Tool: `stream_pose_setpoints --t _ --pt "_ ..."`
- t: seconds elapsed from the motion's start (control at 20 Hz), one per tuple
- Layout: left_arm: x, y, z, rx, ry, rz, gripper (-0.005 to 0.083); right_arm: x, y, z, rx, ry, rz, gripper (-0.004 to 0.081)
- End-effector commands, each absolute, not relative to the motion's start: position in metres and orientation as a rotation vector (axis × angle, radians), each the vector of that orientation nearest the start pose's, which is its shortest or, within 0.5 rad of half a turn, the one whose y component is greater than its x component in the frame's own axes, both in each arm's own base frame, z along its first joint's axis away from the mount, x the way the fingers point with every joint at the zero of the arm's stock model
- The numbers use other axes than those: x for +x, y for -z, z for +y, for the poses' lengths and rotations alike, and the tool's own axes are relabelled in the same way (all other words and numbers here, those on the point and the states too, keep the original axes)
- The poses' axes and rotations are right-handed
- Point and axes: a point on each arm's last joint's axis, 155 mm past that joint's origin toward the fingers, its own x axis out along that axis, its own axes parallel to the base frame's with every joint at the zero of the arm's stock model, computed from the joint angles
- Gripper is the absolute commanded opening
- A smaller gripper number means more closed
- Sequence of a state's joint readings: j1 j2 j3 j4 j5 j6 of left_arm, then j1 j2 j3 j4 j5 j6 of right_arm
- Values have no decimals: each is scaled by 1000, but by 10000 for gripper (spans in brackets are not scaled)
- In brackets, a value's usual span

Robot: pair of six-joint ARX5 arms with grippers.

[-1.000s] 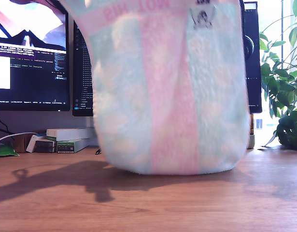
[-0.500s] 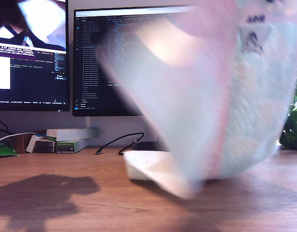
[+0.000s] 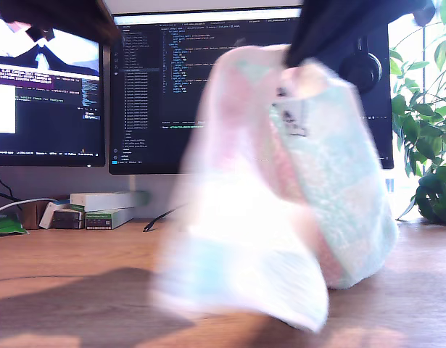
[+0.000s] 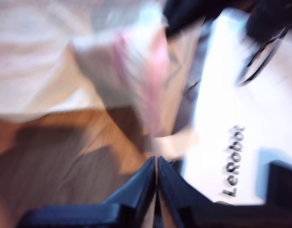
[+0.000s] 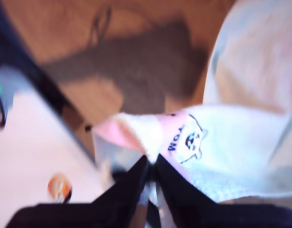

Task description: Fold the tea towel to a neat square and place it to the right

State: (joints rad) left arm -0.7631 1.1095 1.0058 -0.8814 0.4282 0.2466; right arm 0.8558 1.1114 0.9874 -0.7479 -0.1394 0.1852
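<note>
Tea towel (image 3: 281, 196) hanging blurred over the wooden counter (image 3: 70, 304) — blocking most of the middle monitor (image 3: 157, 87).

In the exterior view its lower edge seems to touch the counter; boxes (image 3: 103, 209) and a cable (image 3: 161, 217) sit behind, a plant (image 3: 426, 145) at that view's right. My second gripper (image 5: 152, 164) has its fingers clamped on the towel's corner by the dark printed figure (image 5: 192, 140). My first gripper (image 4: 156, 166) shows fingers pressed together — whether cloth sits between them, I cannot tell.

Fluffy terry-cloth tea towel (image 3: 331, 188); matt wooden table (image 3: 70, 304)
</note>
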Motion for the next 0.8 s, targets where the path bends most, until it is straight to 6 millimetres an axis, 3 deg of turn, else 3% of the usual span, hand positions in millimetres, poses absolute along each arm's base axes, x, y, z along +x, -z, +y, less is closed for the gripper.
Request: stream_pose_setpoints --t 0.0,0.1,0.15,0.3,0.45,0.75 --pt "157 -169 -251 371 1144 903 -23 199 -177 254 -167 -819 908 -13" --pt "161 -157 -248 372 1079 926 -16 211 -175 250 -162 -795 902 -13" --pt "160 -151 -246 388 1070 936 45 214 -174 247 -164 -786 904 -13" --pt "156 -146 -251 385 1077 936 435 218 -174 246 -170 -783 894 -13" --pt "162 -142 -263 320 1076 896 465 219 -176 247 -166 -786 883 -13" --pt "168 -97 -274 283 1046 790 465 220 -177 248 -164 -787 874 -13"
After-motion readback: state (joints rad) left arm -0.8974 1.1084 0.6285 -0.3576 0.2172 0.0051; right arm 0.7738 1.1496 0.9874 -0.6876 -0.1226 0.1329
